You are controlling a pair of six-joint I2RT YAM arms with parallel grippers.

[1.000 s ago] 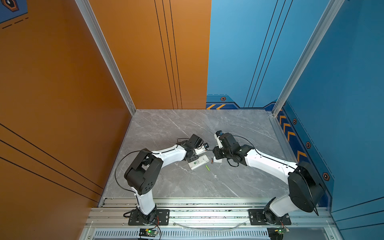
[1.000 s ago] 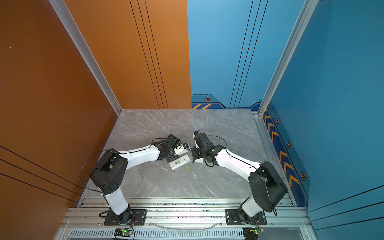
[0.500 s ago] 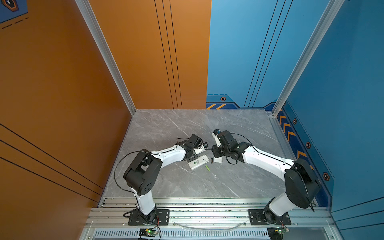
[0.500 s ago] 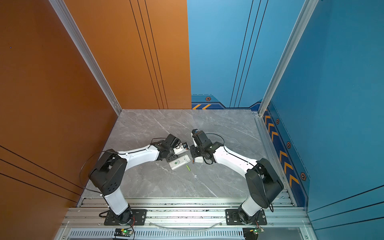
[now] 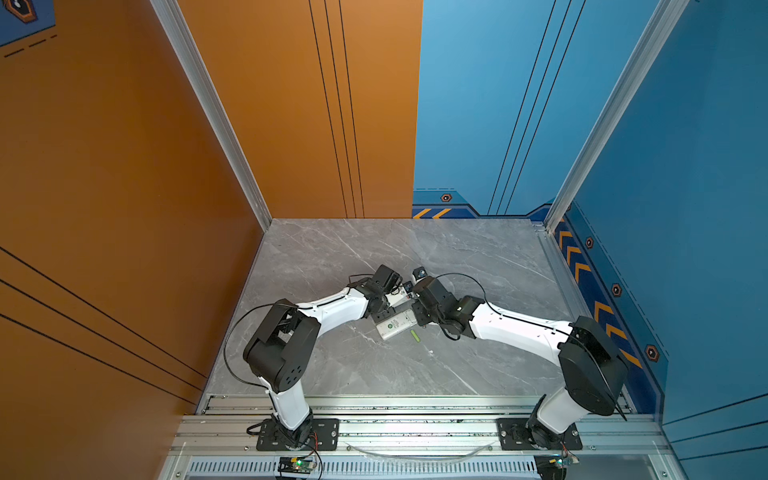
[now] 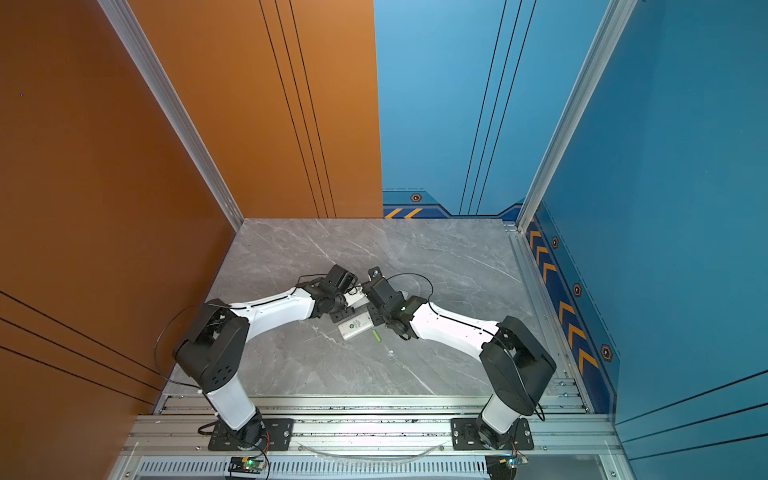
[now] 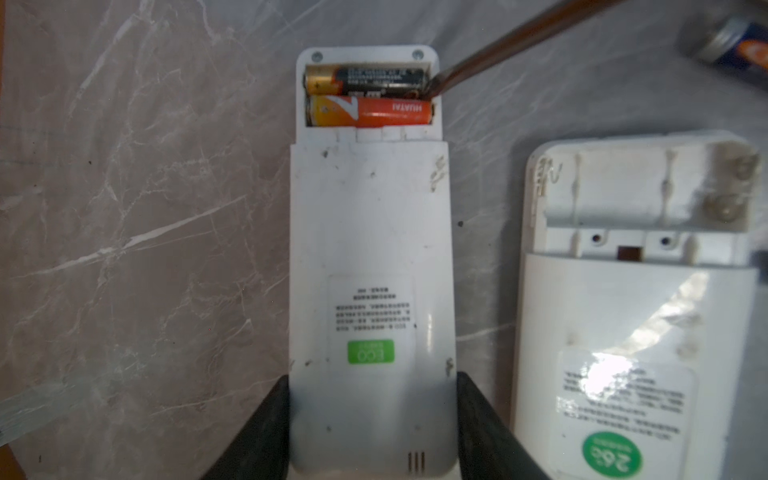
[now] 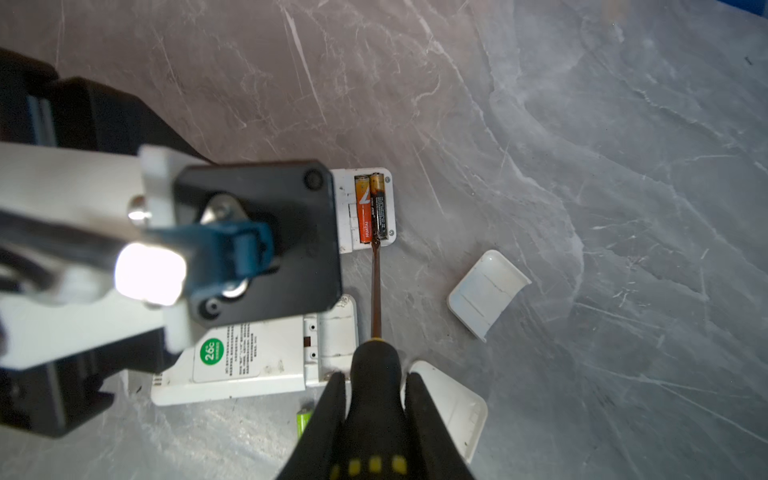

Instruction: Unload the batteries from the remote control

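Observation:
My left gripper [image 7: 372,377] is shut on the foot end of a white remote control [image 7: 370,232] lying back-up on the table. Its open compartment holds two batteries side by side, a black one [image 7: 365,80] and an orange-red one [image 7: 370,111]. My right gripper [image 8: 376,376] is shut on the black-and-yellow handle of a screwdriver [image 8: 376,286]. The screwdriver's tip touches the end of the black battery [image 8: 379,208]. A lime green battery [image 5: 415,336] lies loose on the table in both top views.
A second white remote [image 7: 631,316] with an empty compartment lies beside the held one. Two white lids [image 8: 488,291] [image 8: 455,409] rest near the screwdriver. Another loose battery [image 7: 731,45] lies beyond the remotes. Grey marble table [image 5: 374,249], walls on three sides.
My right arm has shifted slightly left, bringing the screwdriver in toward the held remote. The left arm has stayed put.

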